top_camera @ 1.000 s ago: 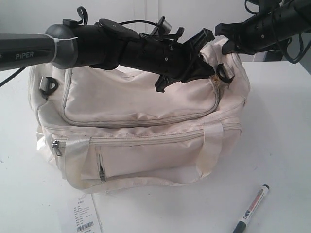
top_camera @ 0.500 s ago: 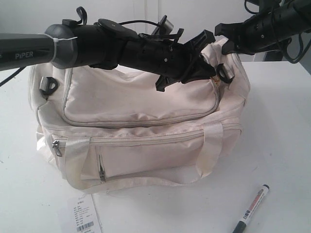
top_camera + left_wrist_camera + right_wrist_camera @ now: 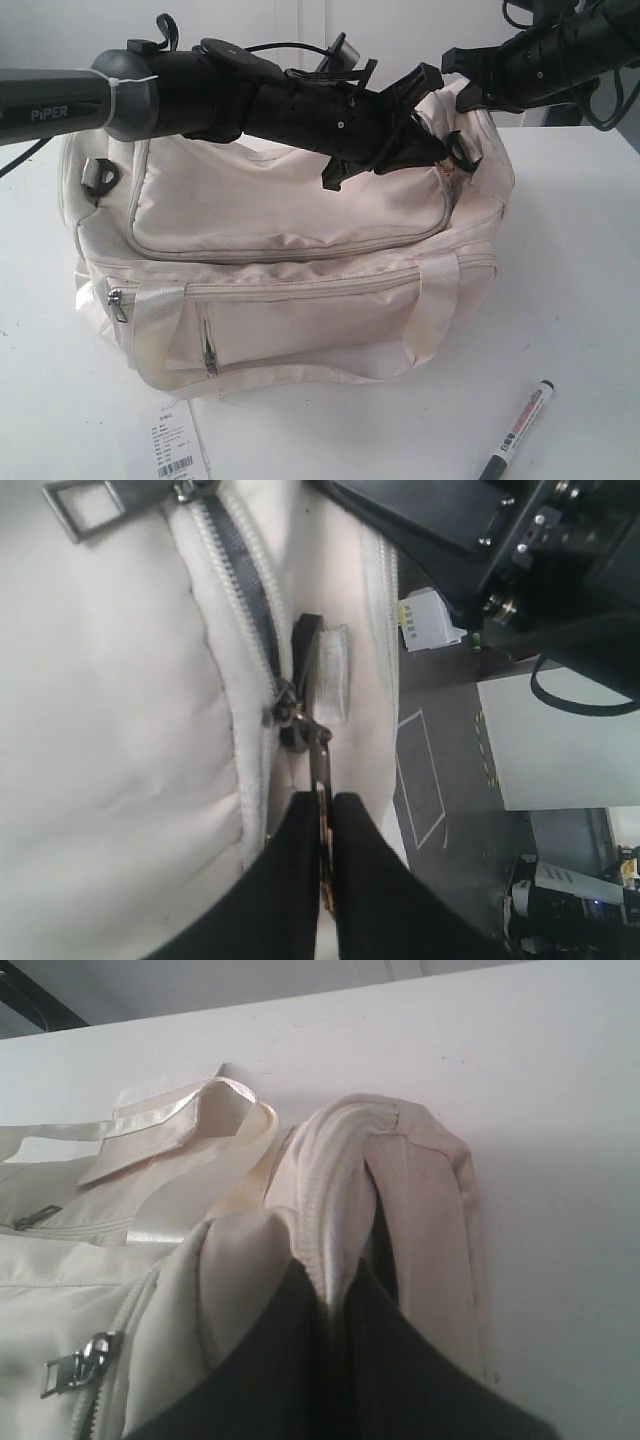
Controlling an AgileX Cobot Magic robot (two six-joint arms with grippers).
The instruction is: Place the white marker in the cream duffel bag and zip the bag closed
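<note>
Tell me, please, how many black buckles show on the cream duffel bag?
2, both in the exterior view: one black plastic buckle at the cream fabric duffel bag's left end, the other at its right end. More may be hidden.

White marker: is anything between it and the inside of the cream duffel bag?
Yes: the cream duffel bag shows no opening; its top zip looks shut. The left gripper pinches the zip pull. The white marker lies apart on the table.
</note>
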